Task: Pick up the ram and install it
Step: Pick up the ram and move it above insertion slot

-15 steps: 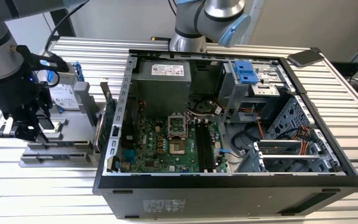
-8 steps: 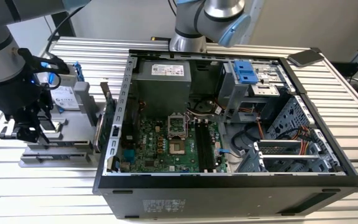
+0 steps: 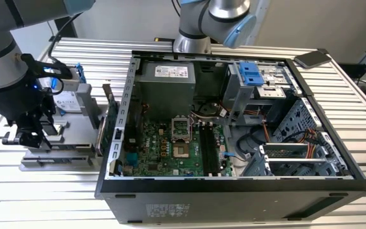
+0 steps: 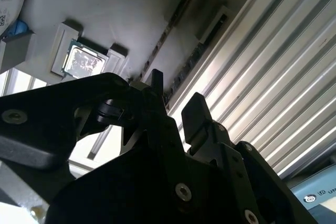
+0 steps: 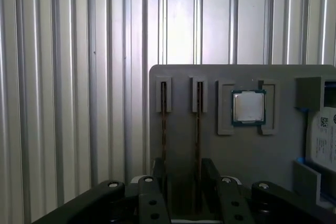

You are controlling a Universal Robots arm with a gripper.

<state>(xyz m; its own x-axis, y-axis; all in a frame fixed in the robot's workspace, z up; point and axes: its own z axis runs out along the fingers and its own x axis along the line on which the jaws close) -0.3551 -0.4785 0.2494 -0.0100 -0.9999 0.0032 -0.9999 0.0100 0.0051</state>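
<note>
In the first wrist view, two thin ram sticks stand on edge in slots of a grey holder (image 5: 181, 85). One ram (image 5: 198, 127) runs into the gap between my fingers. The other ram (image 5: 164, 127) lines up with one finger (image 5: 159, 179). My gripper (image 5: 185, 182) is open and low over the holder. The second wrist view has the gripper (image 4: 176, 100) with a clear gap, and a ram (image 4: 197, 56) leads toward it. In the exterior view the gripper (image 3: 27, 138) hangs over the holder (image 3: 62, 160), at the exterior view's left of the open computer case (image 3: 234, 183). The black motherboard slots (image 3: 209, 148) lie inside.
A silver processor chip (image 5: 248, 107) sits in the holder beside the ram. A labelled drive (image 5: 323, 135) stands at the holder's far end. A green expansion card (image 3: 110, 124) stands between holder and case. A second arm's base (image 3: 192, 43) is behind the case on the ribbed metal table (image 3: 36, 200).
</note>
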